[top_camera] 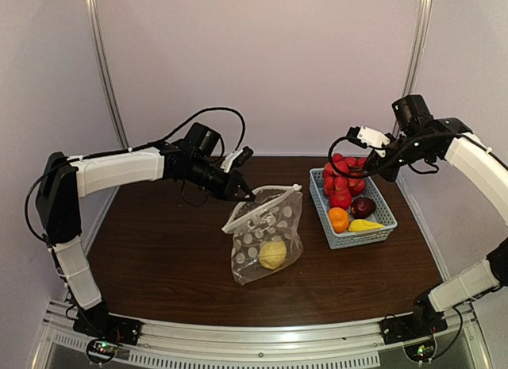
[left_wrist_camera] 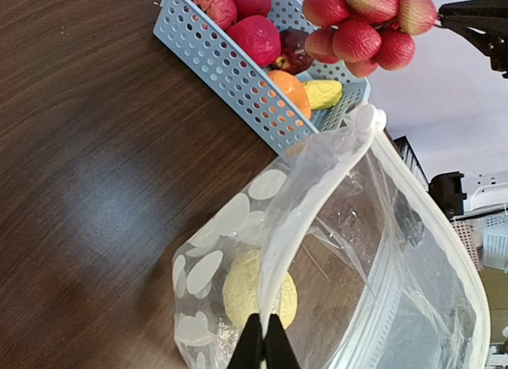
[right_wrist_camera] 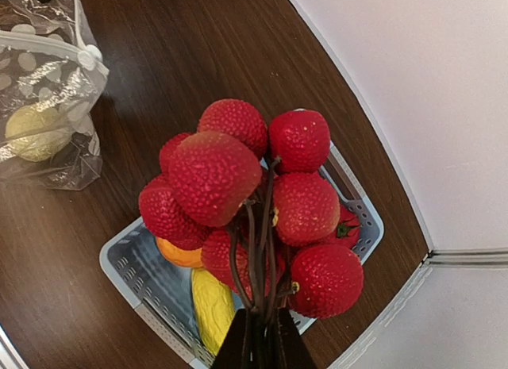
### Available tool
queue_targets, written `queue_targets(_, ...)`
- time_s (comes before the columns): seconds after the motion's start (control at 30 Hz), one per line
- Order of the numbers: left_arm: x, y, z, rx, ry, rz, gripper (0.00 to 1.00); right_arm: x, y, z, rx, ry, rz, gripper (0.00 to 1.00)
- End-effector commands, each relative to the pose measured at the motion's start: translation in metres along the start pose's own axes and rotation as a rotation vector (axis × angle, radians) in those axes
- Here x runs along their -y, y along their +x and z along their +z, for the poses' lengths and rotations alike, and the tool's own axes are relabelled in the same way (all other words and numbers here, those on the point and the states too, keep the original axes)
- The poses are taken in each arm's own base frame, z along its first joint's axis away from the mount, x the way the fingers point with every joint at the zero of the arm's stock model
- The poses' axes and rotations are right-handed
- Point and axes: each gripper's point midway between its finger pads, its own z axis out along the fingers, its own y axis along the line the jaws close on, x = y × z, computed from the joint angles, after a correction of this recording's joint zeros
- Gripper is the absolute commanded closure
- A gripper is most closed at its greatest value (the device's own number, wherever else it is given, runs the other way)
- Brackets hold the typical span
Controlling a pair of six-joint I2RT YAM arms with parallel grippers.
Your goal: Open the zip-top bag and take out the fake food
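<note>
The zip-top bag [top_camera: 266,234] stands in the middle of the table with its mouth open. A yellow fruit [top_camera: 272,254] lies inside it, also seen in the left wrist view [left_wrist_camera: 236,290]. My left gripper [top_camera: 245,195] is shut on the white zip rim [left_wrist_camera: 295,218] and holds the bag up. My right gripper [top_camera: 361,159] is shut on the stems of a bunch of red fruits [right_wrist_camera: 246,194] and holds it just above the light-blue basket [top_camera: 357,238]. The bag also shows in the right wrist view [right_wrist_camera: 40,75].
The basket [right_wrist_camera: 135,266] at the right holds an orange fruit [top_camera: 339,219], a dark purple fruit [top_camera: 363,207], a yellow fruit [top_camera: 365,225] and red fruits. White walls close the back and sides. A metal rail runs along the near edge.
</note>
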Motion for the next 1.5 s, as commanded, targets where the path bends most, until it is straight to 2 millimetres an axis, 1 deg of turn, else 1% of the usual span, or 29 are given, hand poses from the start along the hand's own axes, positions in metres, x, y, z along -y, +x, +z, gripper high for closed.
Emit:
queue_targets(0.0,0.009,-0.015,-0.013,0.046,0.0,0.04,1.0,0.027,0.002,0.004,0.052,0.066,0.091,1.0)
queue_targets(0.1,0.009,-0.015,-0.013,0.046,0.001,0.04,1.0,0.041,0.007,0.019,0.034,0.088,0.142,1.0)
queue_targets(0.2,0.008,-0.015,-0.013,0.047,-0.003,0.04,1.0,0.051,0.006,0.032,0.032,0.1,0.173,1.0)
queue_targets(0.33,0.008,-0.014,-0.012,0.045,-0.002,0.038,1.0,0.056,0.003,0.053,0.032,0.079,0.211,1.0)
queue_targets(0.5,0.008,-0.014,-0.012,0.044,0.003,0.038,1.0,0.063,0.018,0.086,-0.046,0.074,0.256,1.0)
queue_targets(0.63,0.009,-0.014,-0.012,0.043,0.004,0.035,1.0,0.066,0.026,0.106,-0.072,0.081,0.274,1.0)
queue_targets(0.8,0.009,-0.013,-0.011,0.04,0.007,0.033,1.0,0.065,0.028,0.128,-0.087,0.045,0.311,1.0)
queue_targets(0.83,0.008,-0.013,-0.011,0.039,0.006,0.032,1.0,0.065,0.026,0.132,-0.089,0.033,0.316,0.98)
queue_targets(0.93,0.009,-0.013,-0.011,0.039,0.007,0.032,1.0,0.061,0.033,0.144,-0.128,-0.007,0.329,0.92)
queue_targets(0.97,0.009,-0.013,-0.011,0.04,0.007,0.033,1.0,0.06,0.035,0.147,-0.141,-0.013,0.333,0.89)
queue_targets(1.03,0.008,-0.013,-0.011,0.039,0.006,0.033,1.0,0.058,0.036,0.148,-0.152,-0.024,0.342,0.79)
queue_targets(1.07,0.008,-0.013,-0.011,0.039,0.007,0.033,1.0,0.057,0.035,0.145,-0.149,-0.027,0.345,0.7)
queue_targets(1.1,0.008,-0.013,-0.011,0.039,0.006,0.033,1.0,0.057,0.033,0.141,-0.139,-0.028,0.352,0.64)
queue_targets(1.17,0.008,-0.013,-0.011,0.038,0.007,0.032,1.0,0.058,0.025,0.13,-0.112,-0.027,0.363,0.57)
queue_targets(1.3,0.008,-0.012,-0.01,0.036,0.008,0.03,1.0,0.059,0.005,0.099,-0.04,-0.025,0.37,0.52)
queue_targets(1.4,0.008,-0.012,-0.01,0.034,0.011,0.027,1.0,0.058,-0.01,0.077,0.018,-0.03,0.362,0.5)
queue_targets(1.47,0.008,-0.012,-0.009,0.033,0.011,0.027,1.0,0.054,-0.022,0.064,0.062,-0.048,0.354,0.5)
